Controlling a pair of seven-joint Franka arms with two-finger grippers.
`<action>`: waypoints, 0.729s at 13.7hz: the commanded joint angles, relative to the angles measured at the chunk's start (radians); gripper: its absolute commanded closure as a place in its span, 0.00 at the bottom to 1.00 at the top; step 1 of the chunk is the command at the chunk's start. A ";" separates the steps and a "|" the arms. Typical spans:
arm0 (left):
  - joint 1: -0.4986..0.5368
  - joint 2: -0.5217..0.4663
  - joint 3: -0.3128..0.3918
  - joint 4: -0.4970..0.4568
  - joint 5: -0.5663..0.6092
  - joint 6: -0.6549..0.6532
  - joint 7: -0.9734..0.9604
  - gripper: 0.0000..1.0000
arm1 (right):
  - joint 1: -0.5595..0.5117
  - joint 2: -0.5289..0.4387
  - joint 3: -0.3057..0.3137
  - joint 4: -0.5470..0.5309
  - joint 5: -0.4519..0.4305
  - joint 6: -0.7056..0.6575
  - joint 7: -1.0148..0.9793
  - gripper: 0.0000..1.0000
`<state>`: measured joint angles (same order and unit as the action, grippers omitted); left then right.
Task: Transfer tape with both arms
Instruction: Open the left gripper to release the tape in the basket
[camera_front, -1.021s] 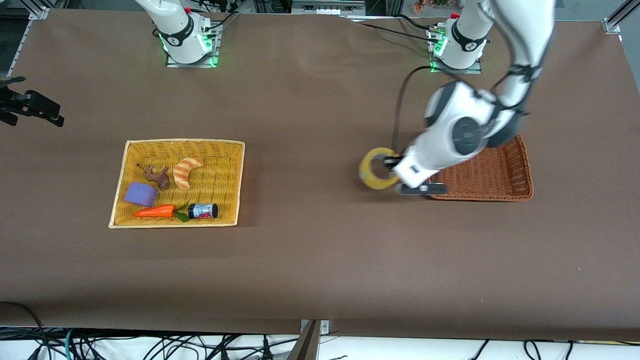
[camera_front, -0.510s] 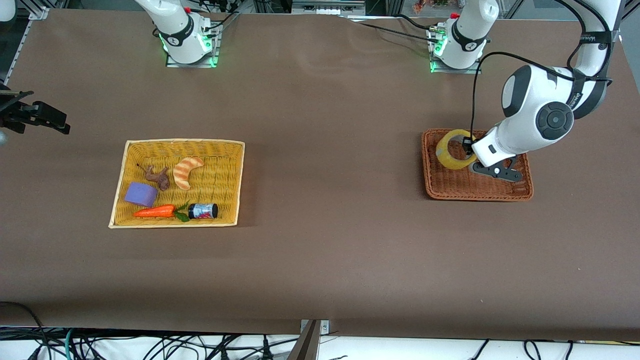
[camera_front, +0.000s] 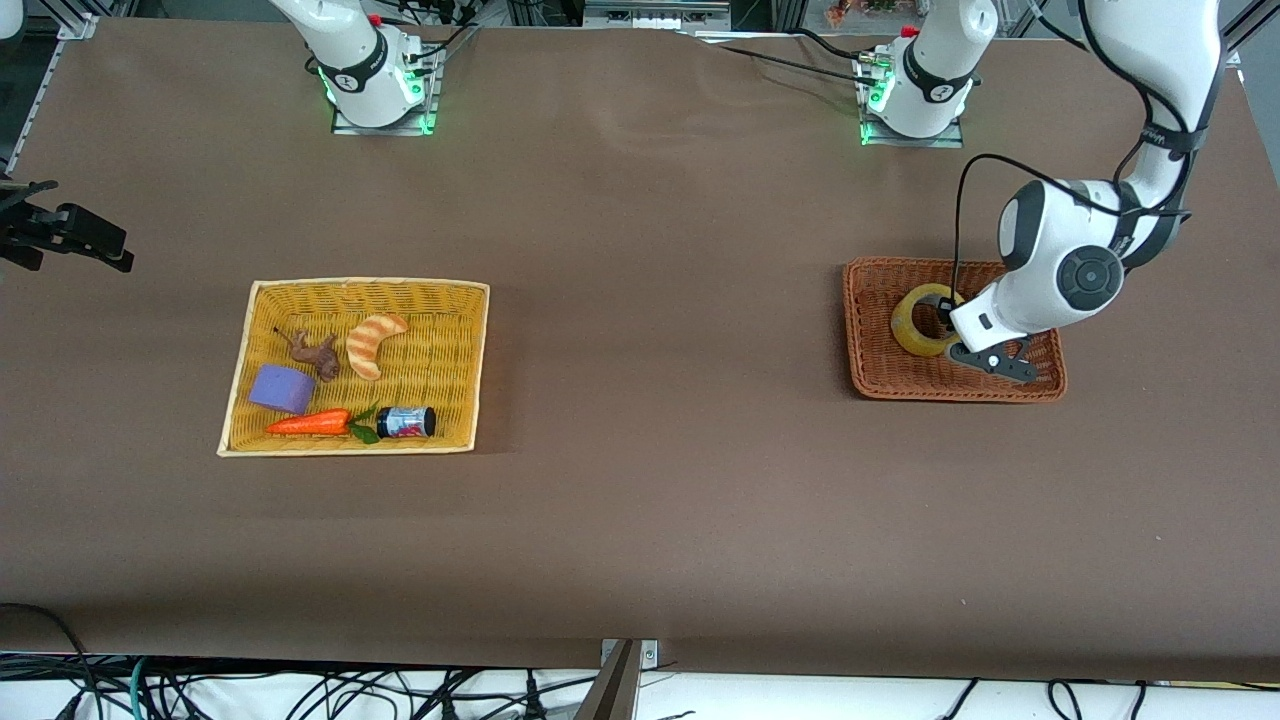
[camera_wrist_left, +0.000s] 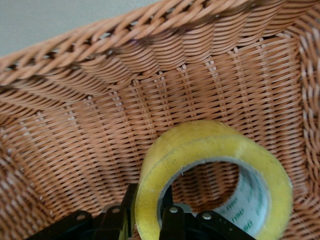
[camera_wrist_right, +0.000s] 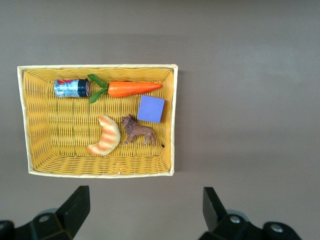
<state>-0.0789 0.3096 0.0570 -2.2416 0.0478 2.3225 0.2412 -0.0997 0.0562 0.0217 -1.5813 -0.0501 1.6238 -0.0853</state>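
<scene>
While the left end effector (camera_front: 945, 328) reaches down into the brown wicker basket (camera_front: 870, 370) at the left arm's end of the surface, its fingers (camera_wrist_left: 169, 220) pinch the wall of the tape (camera_front: 918, 322), one inside the hole and one outside, as the left wrist view shows. The tape sits low within that basket, tilted on edge, near the rim at roughly the 9 o'clock side of the basket in the front view; contact with the weave cannot be confirmed. Judged as handled: a light, stiff ring with a smooth, somewhat slippery outer face, not fragile; the wall grip through the hole is the sound hold. The right end effector (camera_wrist_right: 142, 212), fingers spread and empty, waits high beside the yellow basket (camera_front: 262, 440) holding the carrot (camera_front: 308, 423), croissant (camera_front: 372, 342) and black jar (camera_front: 407, 422).
</scene>
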 joint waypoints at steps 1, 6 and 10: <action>0.001 -0.003 -0.002 0.014 0.017 0.002 0.013 0.13 | -0.017 0.017 0.017 0.026 0.018 -0.012 -0.002 0.00; -0.002 -0.226 -0.002 -0.009 0.020 -0.161 0.007 0.00 | -0.015 0.017 0.017 0.024 0.018 -0.012 -0.001 0.00; -0.007 -0.467 -0.012 -0.003 0.010 -0.186 0.003 0.00 | -0.015 0.017 0.017 0.026 0.018 -0.012 -0.001 0.00</action>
<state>-0.0818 -0.0092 0.0523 -2.2156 0.0478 2.1681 0.2416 -0.0997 0.0671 0.0260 -1.5806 -0.0488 1.6237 -0.0853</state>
